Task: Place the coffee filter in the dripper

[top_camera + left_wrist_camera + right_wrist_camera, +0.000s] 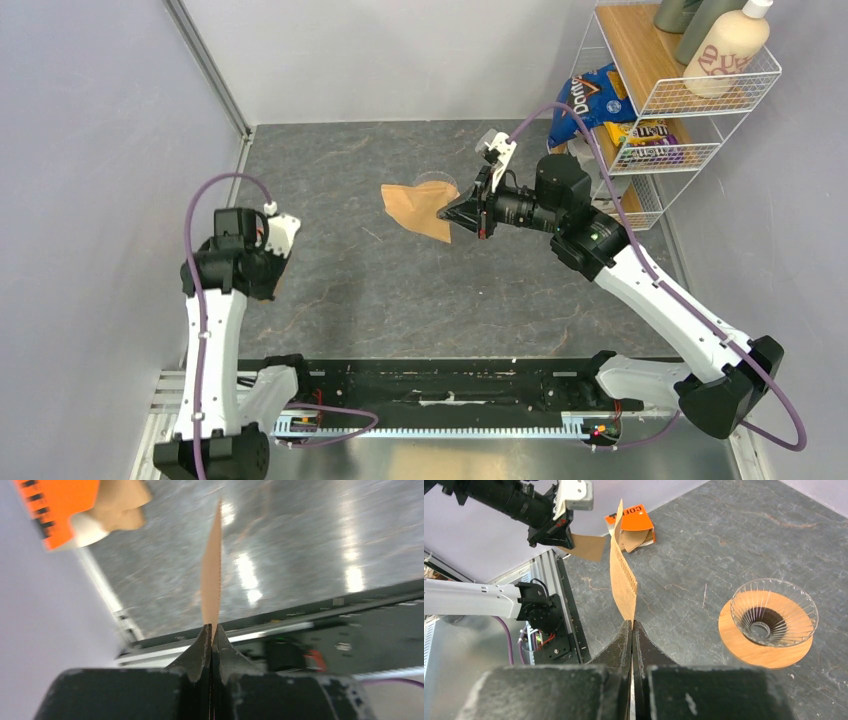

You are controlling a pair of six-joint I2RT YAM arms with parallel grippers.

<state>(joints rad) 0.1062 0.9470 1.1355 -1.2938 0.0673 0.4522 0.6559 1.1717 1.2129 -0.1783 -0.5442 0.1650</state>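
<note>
From overhead, the right arm [620,260] reaches out over the grey surface [400,310] with its jaws closed on one corner of the coffee filter [415,210], which hangs in the air as a flat tan fan. The left arm [215,300] is folded back near the wall, and from up here I can't make out what its jaws are doing. Its own wrist camera settles that: the left jaws are pinched tight on a second filter [212,575], seen edge-on as a thin upright sliver, with the orange packet [55,505] blurred in the top corner. From the right wrist, the jaws are shut on the lower point of the coffee filter, which stands up with its crimped seam showing and bends slightly. It is well apart from the dripper [769,622], which sits upright on the surface off to the right with its glass cone empty. I'd judge the paper almost weightless and floppy, likely to flutter or crease. It is also flat, so it would need opening before it seats in the cone. The seamed edge looks like the stiffest place to hold it, whereas pinching both layers mid-sheet would hold it flat. The glass cone looks light and easy to knock.
</note>
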